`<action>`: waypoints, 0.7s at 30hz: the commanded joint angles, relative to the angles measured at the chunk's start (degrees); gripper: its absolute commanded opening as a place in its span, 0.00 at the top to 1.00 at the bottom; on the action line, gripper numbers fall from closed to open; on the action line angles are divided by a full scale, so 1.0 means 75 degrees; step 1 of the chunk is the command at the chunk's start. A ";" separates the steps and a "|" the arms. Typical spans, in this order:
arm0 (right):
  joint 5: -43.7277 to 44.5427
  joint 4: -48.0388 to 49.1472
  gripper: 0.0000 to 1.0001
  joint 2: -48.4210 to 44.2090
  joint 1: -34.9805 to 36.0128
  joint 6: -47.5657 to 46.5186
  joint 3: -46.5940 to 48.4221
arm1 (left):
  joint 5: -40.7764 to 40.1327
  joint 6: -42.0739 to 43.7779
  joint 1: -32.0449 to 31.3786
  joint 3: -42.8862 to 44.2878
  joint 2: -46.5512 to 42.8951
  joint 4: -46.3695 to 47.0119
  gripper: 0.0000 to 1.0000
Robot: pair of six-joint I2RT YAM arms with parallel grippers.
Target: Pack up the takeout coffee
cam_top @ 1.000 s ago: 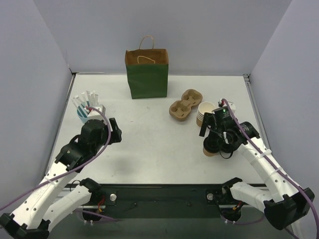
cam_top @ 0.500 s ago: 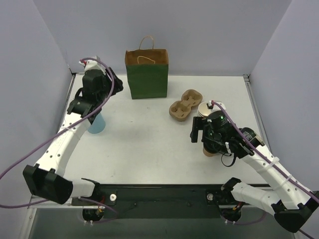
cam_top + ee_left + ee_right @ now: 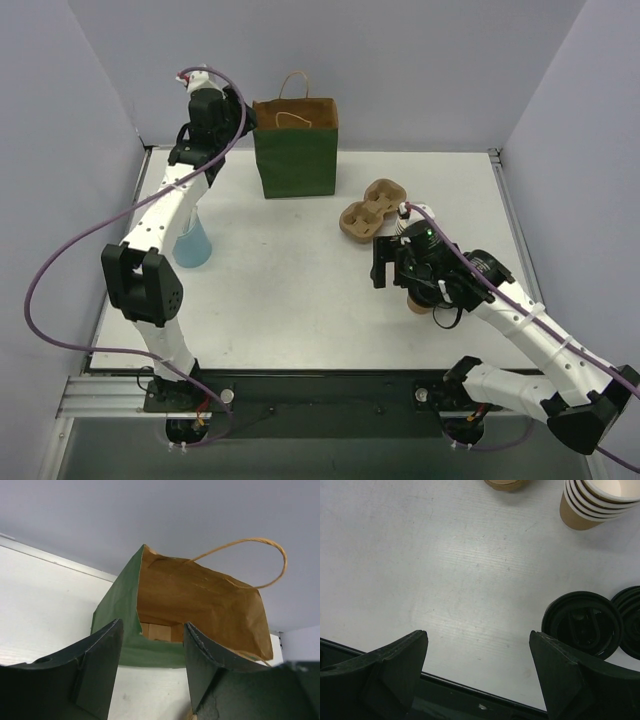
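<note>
Left gripper (image 3: 152,626), part open and empty, faces the far bag (image 3: 200,600); right gripper (image 3: 477,636), wide and empty, hovers just left of the coffee (image 3: 582,625).

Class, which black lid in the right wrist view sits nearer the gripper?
The lid shown whole, beside a finger of the right gripper; the other lid lies beyond it, cut by the frame.

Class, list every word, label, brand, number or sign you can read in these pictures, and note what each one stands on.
No text can be read anywhere.
green paper bag: plain, no print shows.
stacked cups: plain.
takeout coffee: raised marks on its black lid, too blurred to read.
</note>
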 commanded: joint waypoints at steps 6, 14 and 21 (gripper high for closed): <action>0.0201 0.0143 0.13 0.0288 0.0094 -0.0334 0.0015 | 0.0349 0.0281 0.0094 0.2213 0.1611 -0.0500 0.47; 0.0213 0.0178 0.14 0.0230 0.0117 -0.0299 -0.0009 | 0.0045 0.0657 0.0094 0.2707 0.1741 -0.1380 0.69; 0.0272 0.0225 0.13 0.0206 0.0129 -0.0299 -0.0021 | -0.0178 0.1054 0.0082 0.2777 0.1799 -0.1463 0.54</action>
